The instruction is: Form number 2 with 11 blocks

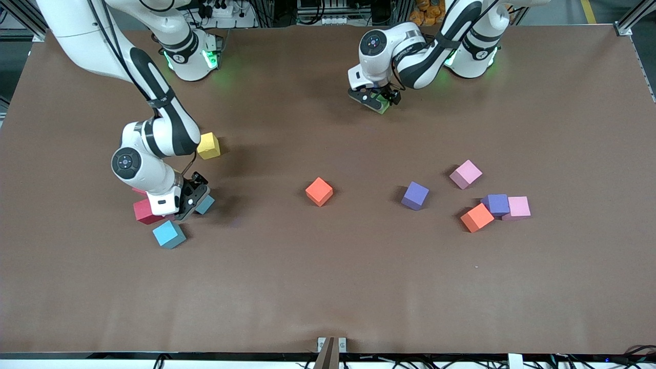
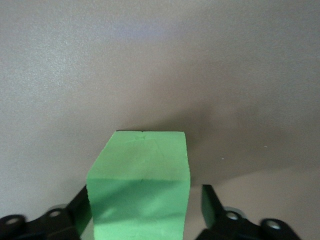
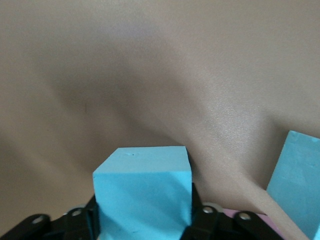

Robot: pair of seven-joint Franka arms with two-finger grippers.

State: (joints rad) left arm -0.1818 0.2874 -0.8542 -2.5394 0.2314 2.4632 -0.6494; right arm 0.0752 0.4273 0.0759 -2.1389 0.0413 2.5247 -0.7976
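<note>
At the right arm's end, in the lower half of the front view, sits the red block [image 1: 143, 211], with the loose cyan block [image 1: 169, 234] just below it in the frame. My right gripper [image 1: 187, 202] is down beside them, fingers [image 3: 198, 202] still open on both sides of the cyan block [image 3: 142, 192]. The yellow cube [image 1: 208, 145] lies higher in the frame.

Mid-frame, the orange block [image 1: 319, 191] rests alone. At the upper middle, my left gripper [image 1: 376, 100] straddles the green block [image 2: 140, 185]. It is not clamped: one finger [image 2: 80, 212] touches, while the other [image 2: 210, 200] stands off with a gap.

Toward the left arm's end lie the purple block [image 1: 415, 195] and the pink block [image 1: 466, 173]. Lower, the second orange block [image 1: 477, 217], second purple block [image 1: 496, 204] and second pink block [image 1: 518, 207] touch in a row.
</note>
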